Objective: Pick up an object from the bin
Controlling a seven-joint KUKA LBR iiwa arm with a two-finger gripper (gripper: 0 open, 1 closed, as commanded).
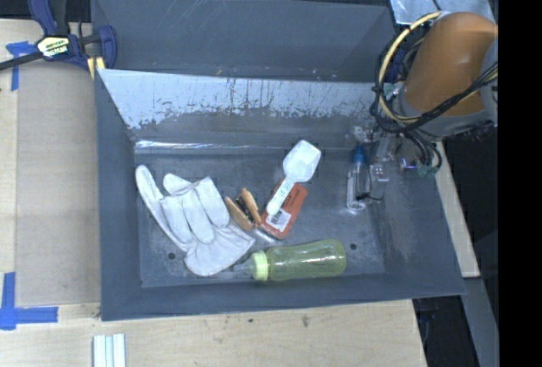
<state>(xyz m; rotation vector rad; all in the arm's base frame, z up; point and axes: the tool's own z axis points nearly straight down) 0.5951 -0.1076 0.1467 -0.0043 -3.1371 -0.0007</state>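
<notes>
gripper (357, 202): we see it low over the bare grey metal floor at the right of the bin (254, 35), nothing visibly in it; released or clenched, we cannot tell | nearest, to its left: white plastic scoop (298, 164) lying over a flat orange-red pack (290, 213) | near side: cylindrical translucent green bottle (301, 261) on its side | left: soft, crumpled white glove (190, 217)

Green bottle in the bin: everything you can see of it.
The green bottle lies on its side on the bin floor by the near wall, lengthwise left to right, paler yellow-green cap end pointing left. Looks like translucent plastic. Its cap end meets or nearly meets the white glove; the gripper stands apart.
</notes>
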